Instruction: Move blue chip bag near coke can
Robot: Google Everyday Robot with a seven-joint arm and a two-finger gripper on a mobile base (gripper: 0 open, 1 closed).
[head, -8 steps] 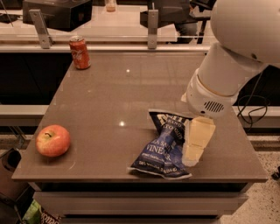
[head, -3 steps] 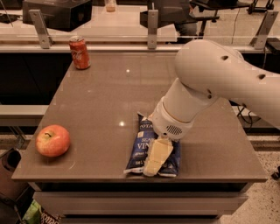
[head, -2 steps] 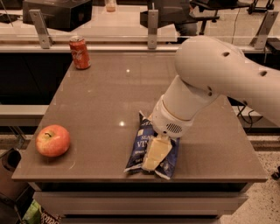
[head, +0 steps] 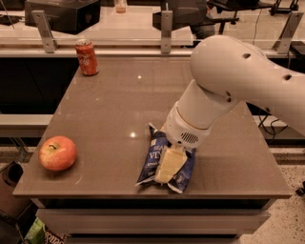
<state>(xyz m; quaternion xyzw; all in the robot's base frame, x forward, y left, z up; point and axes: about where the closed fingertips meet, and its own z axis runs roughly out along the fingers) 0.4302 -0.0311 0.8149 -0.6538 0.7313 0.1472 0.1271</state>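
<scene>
The blue chip bag (head: 155, 159) lies near the front edge of the brown table (head: 124, 105), right of centre, with its white lettering up. My gripper (head: 169, 166) is right on top of the bag, under the big white arm, which hides the bag's upper right part. The coke can (head: 87, 57) stands upright at the table's far left corner, far from the bag.
A red-yellow apple (head: 57, 153) sits near the front left corner. A rail with metal posts (head: 166, 31) runs behind the table's far edge. Black equipment (head: 62, 13) sits beyond it. Floor and cables lie to the right.
The arm has swung left and lower from the table's right side. The bag has shifted left and turned. The gripper now sits lower and further left on it.
</scene>
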